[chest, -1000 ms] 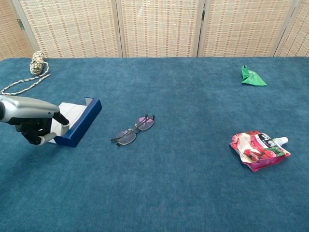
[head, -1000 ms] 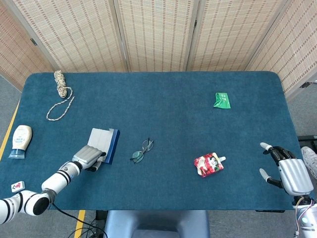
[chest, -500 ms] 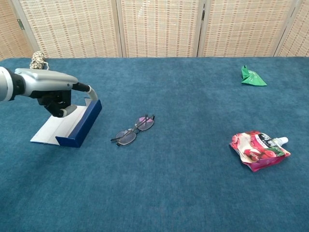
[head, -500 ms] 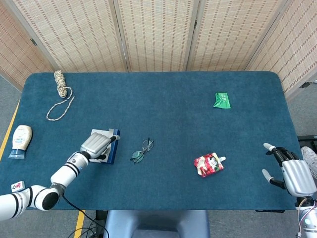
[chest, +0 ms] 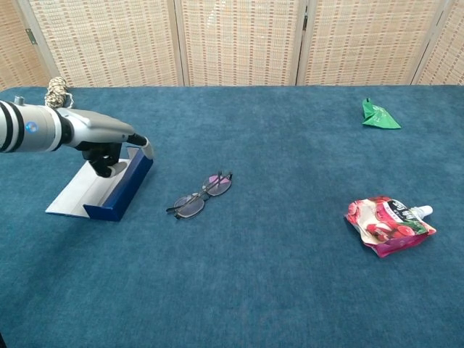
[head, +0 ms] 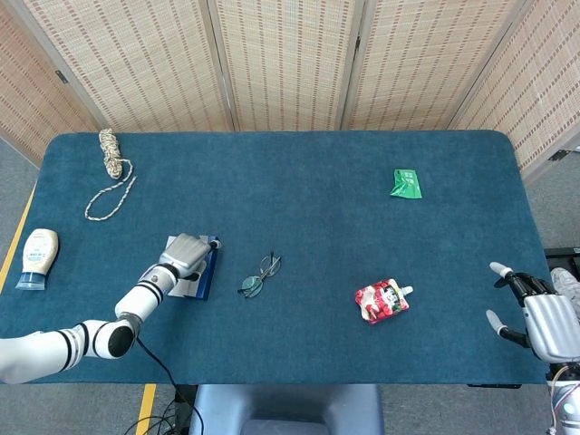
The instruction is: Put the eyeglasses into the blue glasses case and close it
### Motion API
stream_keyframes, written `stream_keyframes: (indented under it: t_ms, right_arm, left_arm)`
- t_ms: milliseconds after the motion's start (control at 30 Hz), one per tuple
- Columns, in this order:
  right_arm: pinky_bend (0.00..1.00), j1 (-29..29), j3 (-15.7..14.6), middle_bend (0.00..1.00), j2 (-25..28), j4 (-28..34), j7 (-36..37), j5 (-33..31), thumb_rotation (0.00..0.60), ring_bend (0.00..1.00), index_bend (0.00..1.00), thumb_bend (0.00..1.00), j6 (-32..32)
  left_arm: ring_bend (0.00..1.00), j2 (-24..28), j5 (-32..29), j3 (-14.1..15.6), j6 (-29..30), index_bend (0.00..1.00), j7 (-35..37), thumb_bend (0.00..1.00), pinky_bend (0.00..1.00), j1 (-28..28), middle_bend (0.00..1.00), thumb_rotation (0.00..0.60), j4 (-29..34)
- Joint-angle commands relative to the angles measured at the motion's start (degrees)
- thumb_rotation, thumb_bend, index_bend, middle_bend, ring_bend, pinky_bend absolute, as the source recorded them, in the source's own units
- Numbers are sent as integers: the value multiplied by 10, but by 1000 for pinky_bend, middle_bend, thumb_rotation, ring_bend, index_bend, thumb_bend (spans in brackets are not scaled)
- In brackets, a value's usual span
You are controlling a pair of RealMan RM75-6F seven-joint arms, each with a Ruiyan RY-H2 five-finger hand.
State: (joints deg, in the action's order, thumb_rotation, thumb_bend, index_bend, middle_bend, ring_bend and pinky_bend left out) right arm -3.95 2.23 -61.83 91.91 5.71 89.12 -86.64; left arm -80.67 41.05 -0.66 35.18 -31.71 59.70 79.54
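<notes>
Folded eyeglasses (chest: 202,194) lie on the blue tabletop (chest: 290,275), just right of the open blue glasses case (chest: 109,190). The left robot hand (chest: 109,148) hovers over the case, fingers curled, holding nothing. The right robot hand (head: 535,317) rests open at the edge. The glasses look light and fragile; best pinched at the frame bridge.

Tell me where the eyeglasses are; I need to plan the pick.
In both views, the eyeglasses lie on the table, left of centre, just right of the open blue glasses case.
</notes>
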Motion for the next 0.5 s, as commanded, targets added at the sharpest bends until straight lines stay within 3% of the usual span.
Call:
stream_keyframes:
  t_ms: [33,367,500]
  right_arm:
    - [295,0,0,392,0,0,-1,2,600,306,169,294,-1]
    - [295,-2,-1,402,-5,-1,1,6,600,312,169,294,3]
    - [295,-2,-3,402,-10,-5,4,8,600,312,168,294,3]
  left_arm:
    - [981,-4,-36,23,-4,200,-25,670,1000,19,966,600,-8]
    - [980,23,-190,90,59,226,-119,670,1000,59,965,600,19]
    - [976,45,-277,118,51,240,-140,671,1000,71,964,600,32]
